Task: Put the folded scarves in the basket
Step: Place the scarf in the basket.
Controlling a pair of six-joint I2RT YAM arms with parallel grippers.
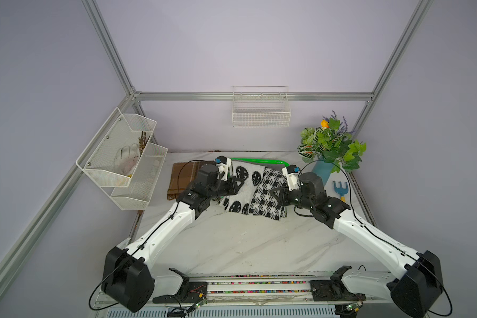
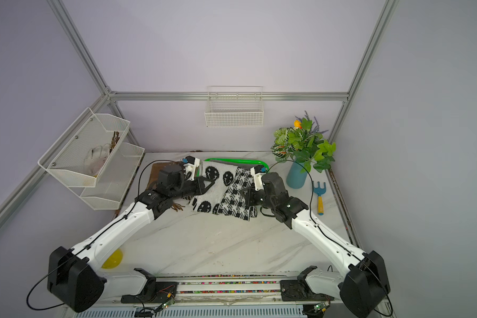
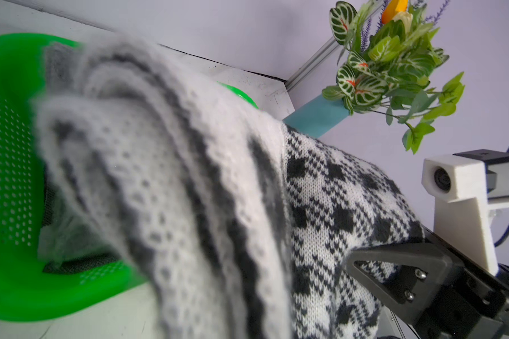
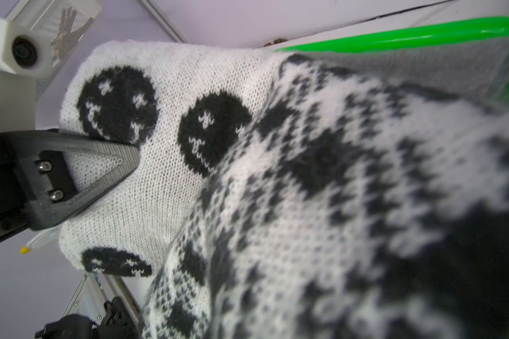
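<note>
With the left gripper (image 1: pixel 238 184) and right gripper (image 1: pixel 275 193) both clamped on the folded scarf (image 1: pixel 255 190), which seems to lie half over the green basket (image 1: pixel 259 160) at the far edge of the desk (image 1: pixel 245 247), carry both sides evenly toward that edge, lowering once its near end clears the rim.

I see plain lavender walls (image 1: pixel 232 41) on three sides, edged by aluminium rails (image 1: pixel 190 96), under soft, even light. The table (image 1: pixel 232 242) is white with grey marble veining. A white wire basket (image 1: pixel 260 115) hangs on the back wall. A two-tier mesh rack (image 1: pixel 102 157) hangs above the table's left edge.
</note>
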